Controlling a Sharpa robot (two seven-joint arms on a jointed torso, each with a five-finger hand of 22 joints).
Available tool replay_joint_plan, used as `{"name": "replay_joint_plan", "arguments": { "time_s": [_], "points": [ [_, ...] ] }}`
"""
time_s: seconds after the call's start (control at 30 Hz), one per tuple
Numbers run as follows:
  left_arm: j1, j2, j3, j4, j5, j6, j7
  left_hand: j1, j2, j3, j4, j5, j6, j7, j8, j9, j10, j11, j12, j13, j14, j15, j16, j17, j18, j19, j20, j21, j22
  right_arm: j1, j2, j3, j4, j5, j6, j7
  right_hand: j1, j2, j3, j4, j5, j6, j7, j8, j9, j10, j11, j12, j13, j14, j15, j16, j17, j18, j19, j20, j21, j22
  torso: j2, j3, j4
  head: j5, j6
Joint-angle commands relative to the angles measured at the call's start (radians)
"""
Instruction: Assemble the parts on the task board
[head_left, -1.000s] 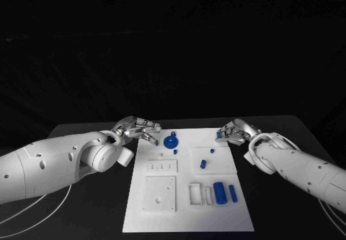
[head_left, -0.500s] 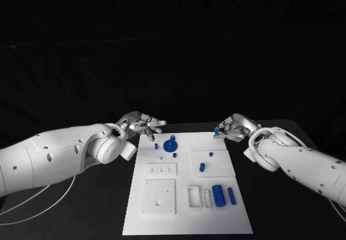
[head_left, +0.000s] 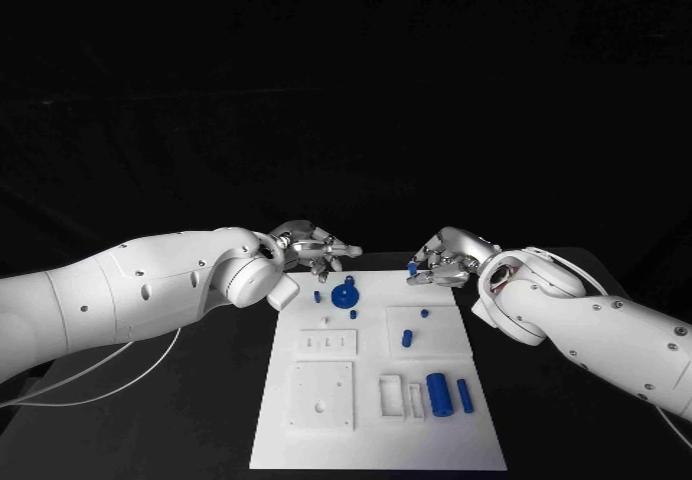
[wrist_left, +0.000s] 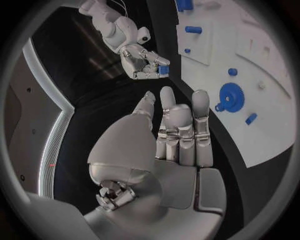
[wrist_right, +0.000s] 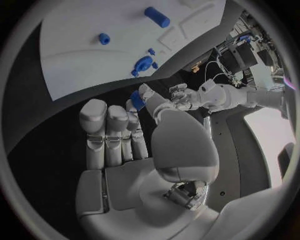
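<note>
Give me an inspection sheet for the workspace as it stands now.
Surface: black table, white task board at centre.
Job's things: blue gear standing near the board's far edge; thick blue cylinder and thin blue rod lying near the white block inserts.
Clutter: nothing seen.
Hands: left hand holds nothing, fingers apart; right hand pinches a small blue peg.
Cables: white cable under the left arm.
Surroundings: dark.

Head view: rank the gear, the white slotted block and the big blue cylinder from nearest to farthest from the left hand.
1. Gear: at the board's far end, just below the left hand.
2. White slotted block: mid-board, left side.
3. Big blue cylinder: near end, right side.
</note>
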Motion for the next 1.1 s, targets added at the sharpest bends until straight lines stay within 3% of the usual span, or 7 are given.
{"name": "replay_joint_plan", "arguments": {
  "time_s": [0.03,0.07,0.17,0.4,0.6,0.83,1.1],
  "points": [
    [0.008,0.017,0.001,-0.005,-0.022,0.019,-0.095,-0.004,-0.001,0.004,-0.007,0.067,-0.009,0.004,0.000,0.004,-0.008,-0.004,0.005,0.007,-0.002,-0.001,0.001,0.003,0.000,-0.004,-0.003,-0.002,0.008,0.001,0.019,0.000,0.017,-0.067,0.035,-0.081,-0.001,-0.011,0.003,0.008,0.009,0.010,-0.013,0.004,0.051,0.005,0.002,0.004,0.001,0.006,-0.002,0.005,0.001,-0.013,0.060,-0.003,0.003,0.043,-0.009,0.0003,-0.0013,0.005,-0.003],
    [0.009,0.022,0.001,-0.007,-0.025,0.022,-0.105,-0.003,-0.001,0.004,-0.008,0.085,-0.006,0.002,0.001,0.007,-0.008,-0.005,0.005,0.008,-0.002,-0.001,0.000,0.004,0.000,-0.003,-0.003,-0.003,0.010,0.002,0.024,0.000,0.021,-0.072,0.036,-0.089,-0.002,-0.012,0.004,0.009,0.012,0.010,-0.013,0.004,0.051,0.005,0.002,0.003,0.001,0.006,-0.002,0.006,0.003,-0.013,0.060,-0.003,0.003,0.043,-0.009,0.0002,-0.0005,0.005,-0.005],
    [0.011,0.037,0.001,-0.011,-0.036,0.035,-0.135,-0.015,-0.002,0.002,-0.008,0.085,0.000,0.000,0.001,0.020,-0.008,-0.005,0.006,0.009,-0.001,-0.001,0.000,0.007,0.000,-0.002,-0.003,-0.008,0.022,0.002,0.038,-0.001,0.031,-0.083,0.036,-0.112,-0.001,-0.012,0.007,0.010,0.016,0.010,-0.013,0.004,0.052,0.005,0.002,0.004,0.001,0.007,-0.001,0.006,0.003,-0.013,0.061,-0.003,0.006,0.044,-0.010,0.0001,-0.0003,0.005,-0.006],
    [0.012,0.059,0.001,-0.008,-0.072,0.056,-0.209,-0.065,-0.020,0.008,0.043,0.024,-0.012,0.002,0.001,0.031,-0.007,-0.001,0.005,0.009,-0.001,0.002,0.000,0.010,0.002,0.001,0.000,-0.018,0.041,0.002,0.066,-0.003,0.044,-0.098,0.046,-0.162,-0.002,-0.014,0.016,0.010,0.015,0.010,-0.012,0.004,0.054,0.005,0.002,0.003,0.001,0.006,-0.001,0.004,0.003,-0.013,0.060,-0.003,0.004,0.043,-0.007,0.0008,-0.0026,0.003,0.004],
    [0.013,0.076,0.000,-0.006,-0.098,0.081,-0.260,-0.089,-0.032,0.031,0.085,-0.004,-0.011,0.000,0.001,0.046,0.001,-0.003,0.011,0.013,0.005,0.000,0.012,0.019,0.003,0.012,-0.002,-0.030,0.076,0.002,0.082,-0.004,0.059,-0.106,0.045,-0.191,-0.003,-0.015,0.017,0.010,0.016,0.009,-0.012,0.004,0.055,0.004,0.002,0.002,0.000,0.007,-0.001,0.003,0.002,-0.013,0.060,-0.003,0.001,0.042,-0.006,0.0015,-0.0002,0.009,0.001],
    [0.012,0.085,0.000,0.000,-0.112,0.091,-0.285,-0.096,-0.037,0.037,0.095,-0.021,-0.012,-0.001,0.001,0.048,0.005,-0.003,0.012,0.016,0.009,0.000,0.026,0.036,0.004,0.017,-0.002,-0.035,0.097,0.002,0.094,-0.005,0.070,-0.114,0.048,-0.213,-0.004,-0.017,0.018,0.011,0.019,0.009,-0.013,0.004,0.056,0.005,0.002,0.002,0.001,0.007,-0.002,0.003,0.002,-0.012,0.060,-0.003,0.001,0.041,-0.005,-0.0009,-0.0003,0.009,-0.002],
    [0.012,0.089,0.000,0.000,-0.115,0.094,-0.288,-0.094,-0.035,0.039,0.094,-0.023,-0.013,0.000,0.001,0.049,0.004,-0.003,0.009,0.015,0.009,0.000,0.027,0.036,0.004,0.018,-0.002,-0.044,0.111,0.002,0.103,-0.005,0.072,-0.117,0.059,-0.220,-0.005,-0.018,0.020,0.013,0.023,0.008,-0.012,0.004,0.056,0.003,0.002,0.000,-0.001,0.007,-0.002,0.001,0.001,-0.012,0.060,-0.003,-0.002,0.039,-0.005,-0.0009,0.0000,0.009,0.000]
  ]
}}
